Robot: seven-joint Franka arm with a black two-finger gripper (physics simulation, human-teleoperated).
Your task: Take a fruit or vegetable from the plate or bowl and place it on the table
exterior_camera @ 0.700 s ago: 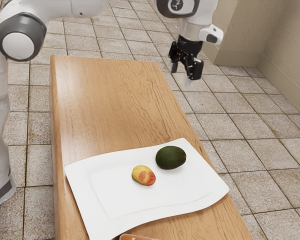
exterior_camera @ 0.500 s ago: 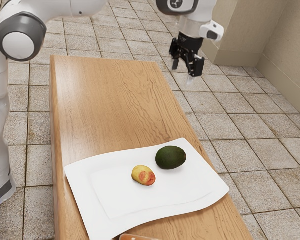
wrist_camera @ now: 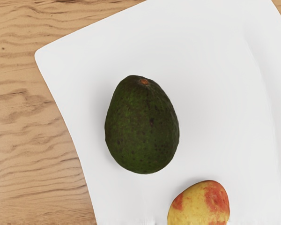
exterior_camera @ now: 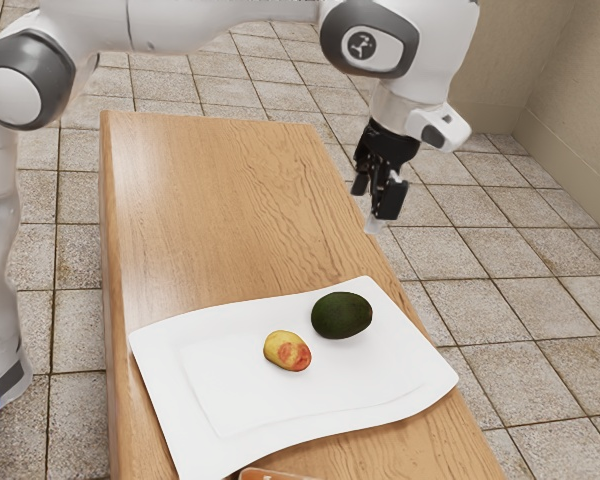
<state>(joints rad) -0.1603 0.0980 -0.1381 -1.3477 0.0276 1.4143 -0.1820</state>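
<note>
Hanging beyond the plate's far edge, toward the exterior view's right, the gripper (exterior_camera: 374, 204) holds nothing; its fingers stand apart, a gap between them. The likely reason is to meet the avocado (exterior_camera: 341, 315) from above: the wrist view looks down on it, so it seems the chosen piece. It rests on the plate (exterior_camera: 230, 405), toward the far right, with the yellow-and-red fruit (exterior_camera: 287, 351) just beside it, nearer and to the left. A grasp across its narrower width should suit that tapering oval. Its skin is dark green, finely pebbled; the smaller fruit looks smoother. The plate is glossy white with wavy edges, the table (exterior_camera: 210, 200) warm, swirling wood grain.
</note>
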